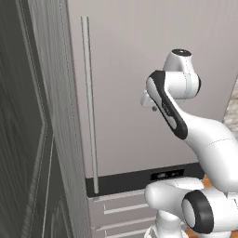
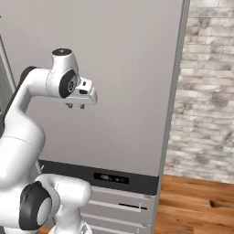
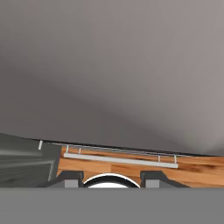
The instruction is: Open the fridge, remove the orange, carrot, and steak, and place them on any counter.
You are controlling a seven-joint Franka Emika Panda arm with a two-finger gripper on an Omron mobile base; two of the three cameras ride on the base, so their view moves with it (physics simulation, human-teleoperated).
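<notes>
Light-grey fridge (image 1: pixel 139 83), door shut, handle (image 1: pixel 90 107) at 9 o'clock of the pincer (image 2: pixel 75 106). The pincer hangs empty before the plain door panel, pointing down, fingers narrowly parted. Risk: reaching from here, it could strike the flat panel or slide off the thin bar.

Fridge (image 1: pixel 139 69) door closed, contents hidden; top cut off. End effector (image 2: pixel 75 106) fingertips tiny, gap unclear.

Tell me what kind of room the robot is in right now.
Most likely a kitchen: a tall light-grey fridge with a long bar handle and drawers below, dark panelled cabinets beside it, a brick wall and wood floor.
</notes>
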